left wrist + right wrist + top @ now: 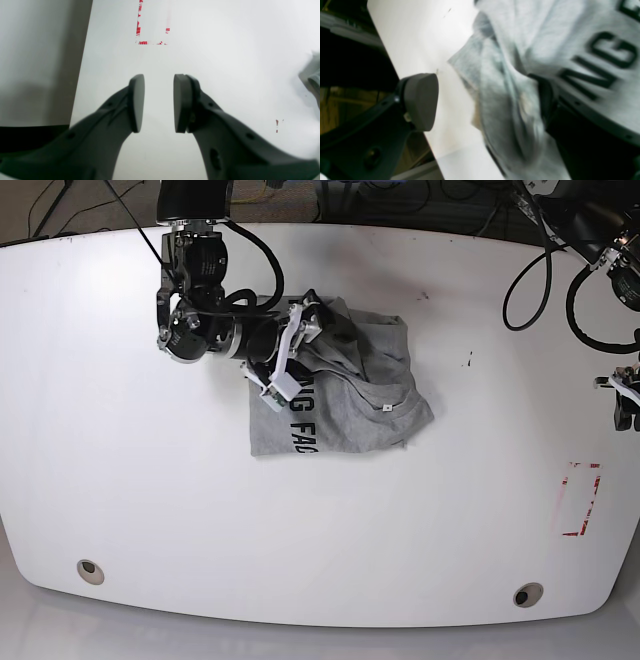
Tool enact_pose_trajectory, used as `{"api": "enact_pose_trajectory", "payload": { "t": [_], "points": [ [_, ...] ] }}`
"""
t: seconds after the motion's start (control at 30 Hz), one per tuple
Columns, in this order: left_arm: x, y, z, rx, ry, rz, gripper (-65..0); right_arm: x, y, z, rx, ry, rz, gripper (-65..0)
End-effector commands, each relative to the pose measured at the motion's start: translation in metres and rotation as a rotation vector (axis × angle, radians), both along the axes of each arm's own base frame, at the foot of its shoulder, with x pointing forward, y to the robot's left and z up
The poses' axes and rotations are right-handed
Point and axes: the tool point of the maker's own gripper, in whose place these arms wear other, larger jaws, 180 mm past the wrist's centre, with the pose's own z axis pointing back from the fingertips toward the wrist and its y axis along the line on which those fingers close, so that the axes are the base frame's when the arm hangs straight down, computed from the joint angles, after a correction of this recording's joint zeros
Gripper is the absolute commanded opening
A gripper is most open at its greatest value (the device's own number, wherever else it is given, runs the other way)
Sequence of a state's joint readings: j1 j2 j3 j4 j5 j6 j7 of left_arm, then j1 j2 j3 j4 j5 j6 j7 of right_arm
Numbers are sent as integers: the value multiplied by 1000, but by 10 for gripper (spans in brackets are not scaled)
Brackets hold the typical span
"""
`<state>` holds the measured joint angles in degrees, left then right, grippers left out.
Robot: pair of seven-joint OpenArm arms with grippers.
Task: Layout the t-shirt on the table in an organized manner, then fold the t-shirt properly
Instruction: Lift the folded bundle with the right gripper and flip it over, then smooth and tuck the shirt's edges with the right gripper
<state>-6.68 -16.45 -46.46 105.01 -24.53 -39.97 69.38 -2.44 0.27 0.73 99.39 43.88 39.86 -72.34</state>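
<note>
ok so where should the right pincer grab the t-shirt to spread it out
Probably the loose edge fold of the t-shirt on its right side in the base view, approached from the left. The right pincer is open there, and the cloth bunches into a raised ridge between its pads.

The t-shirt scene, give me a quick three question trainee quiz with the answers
1. True or false: the t-shirt lies flat and fully spread on the table.
2. Which gripper is at the shirt? A) left B) right
3. Fill in: the left gripper hovers near the ___ tape mark.

Key: 1. False, it is bunched and wrinkled. 2. B, the right gripper has its fingers spread around a fold of cloth; the left one is mostly closed over bare table. 3. Red.
</note>
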Motion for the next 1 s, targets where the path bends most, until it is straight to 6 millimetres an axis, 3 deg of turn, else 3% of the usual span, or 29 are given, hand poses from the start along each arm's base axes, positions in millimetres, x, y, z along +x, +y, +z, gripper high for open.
{"api": "enact_pose_trajectory", "payload": {
  "t": [0.0, 0.27, 0.4, 0.53, 0.7, 0.8, 0.97],
  "points": [
    [5, 6, 21, 35, -58, -6, -472, 5, 16, 22, 66, -57, 15, -133],
    [2, 8, 20, 44, -47, -8, -472, 0, 53, 36, 136, -62, 68, -133],
    [2, 8, 20, 46, -45, -9, -472, 0, 81, 55, 181, -98, 125, -133],
    [2, 7, 19, 48, -42, -12, -472, 4, 91, 64, 200, -115, 139, -133],
    [1, 10, 20, 56, -36, -10, -471, 20, 78, 66, 153, -156, 101, -133],
    [2, 11, 23, 70, -36, -19, -471, 37, 50, 64, 85, -194, 27, -133],
    [7, 2, 20, 79, -20, -54, -472, 45, 10, 54, -27, -222, -17, -133]
  ]
}}
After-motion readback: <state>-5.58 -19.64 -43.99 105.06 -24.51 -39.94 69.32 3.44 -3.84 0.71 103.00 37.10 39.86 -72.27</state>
